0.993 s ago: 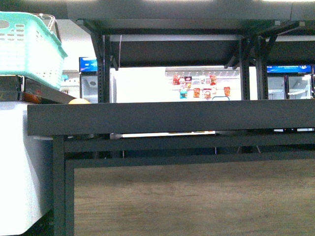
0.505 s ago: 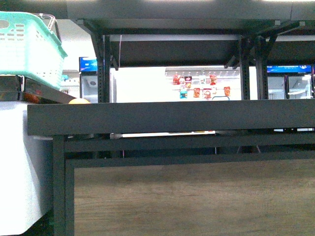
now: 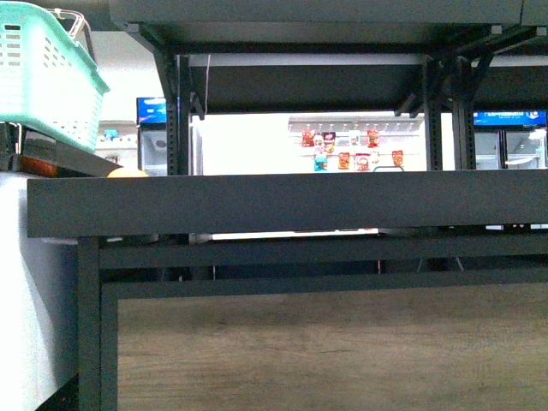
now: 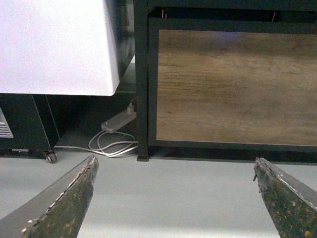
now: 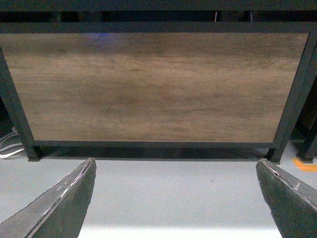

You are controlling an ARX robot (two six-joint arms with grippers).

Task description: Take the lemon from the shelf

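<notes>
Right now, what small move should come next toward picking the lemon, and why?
Probably rise slightly: the black metal shelf hides its tray behind its lip, only a yellow-orange sliver peeks over, and the open left gripper and right gripper point low.

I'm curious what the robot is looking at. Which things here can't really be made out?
Front view: the raised lip of the shelf hides that level's contents.
Front view: a rounded orange-yellow fruit peeks over the lip; lemon or not, unclear.
Front view: far hanging packets, too small to read.
</notes>
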